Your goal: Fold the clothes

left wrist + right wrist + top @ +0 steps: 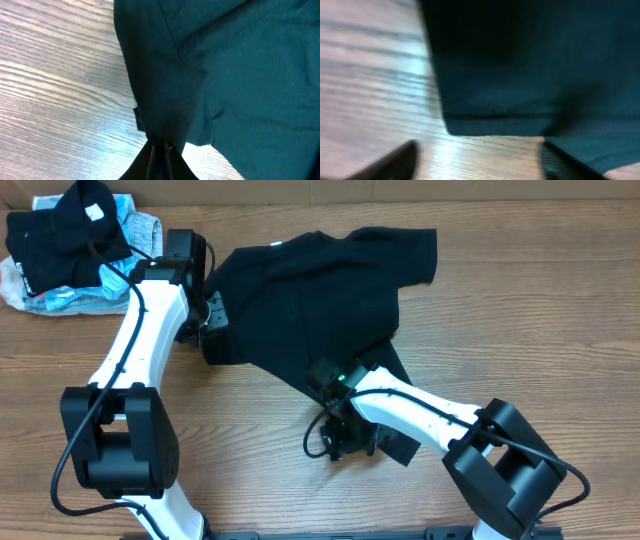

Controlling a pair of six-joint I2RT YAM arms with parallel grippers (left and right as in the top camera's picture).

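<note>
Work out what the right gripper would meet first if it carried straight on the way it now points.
Probably the hem of the black garment, just ahead of the open right gripper across a strip of table. Depth is blurry, so not certain.

A wood-grain table [560, 310] under bright light; behind its far edge, perhaps cardboard [400, 188].

The big plain black soft shirt [320, 290] has a tiny white tag [276, 245]. The wooden worktop [560, 330] is brown with darker stripes. At the upper left of the frame are pale blue and grey crumpled clothes [145, 226] and a black bundle of cloth [60, 240] with a white patch.
</note>
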